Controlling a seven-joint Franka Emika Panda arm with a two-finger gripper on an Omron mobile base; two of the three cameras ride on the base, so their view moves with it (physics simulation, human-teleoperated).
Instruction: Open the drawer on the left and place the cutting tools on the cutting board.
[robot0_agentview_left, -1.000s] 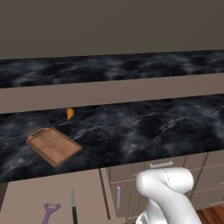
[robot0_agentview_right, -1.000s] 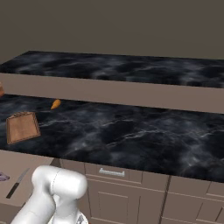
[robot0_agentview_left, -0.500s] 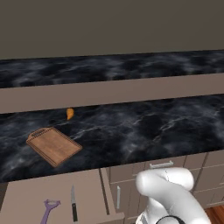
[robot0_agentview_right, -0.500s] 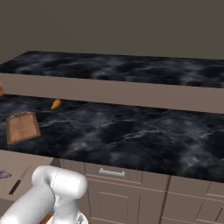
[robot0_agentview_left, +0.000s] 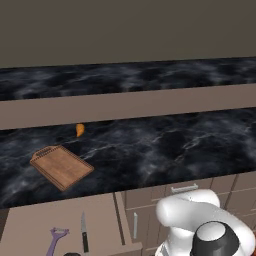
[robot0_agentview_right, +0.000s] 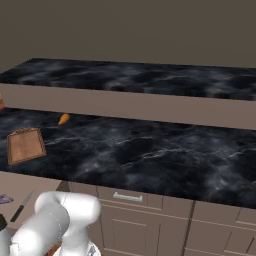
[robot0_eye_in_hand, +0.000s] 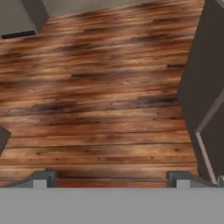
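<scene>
The wide taupe drawer (robot0_agentview_left: 50, 216) stands pulled out under the counter at the lower left. Inside it lie the purple peeler (robot0_agentview_left: 56, 239) and, beside it, the small black-handled knife (robot0_agentview_left: 84, 232). From the right base view the knife (robot0_agentview_right: 21, 207) and a bit of the peeler (robot0_agentview_right: 5, 199) show at the left edge. The reddish-brown cutting board (robot0_agentview_left: 62, 166) (robot0_agentview_right: 26, 145) lies flat on the black counter with nothing on it. My gripper (robot0_eye_in_hand: 109, 180) is open, its fingertips (robot0_eye_in_hand: 41, 178) wide apart, low above the wooden floor and holding nothing.
A small orange object (robot0_agentview_left: 80, 130) (robot0_agentview_right: 63, 119) sits behind the board. A narrower shut drawer with a silver handle (robot0_agentview_left: 182, 188) (robot0_agentview_right: 127, 196) is right of the open one. A taupe cabinet front (robot0_eye_in_hand: 205, 87) stands at the right over the plank floor (robot0_eye_in_hand: 100, 100).
My arm has folded lower, and a dark joint has come into the lower right of the left base view. Drawer and tools have slid in slightly; the board has not moved.
</scene>
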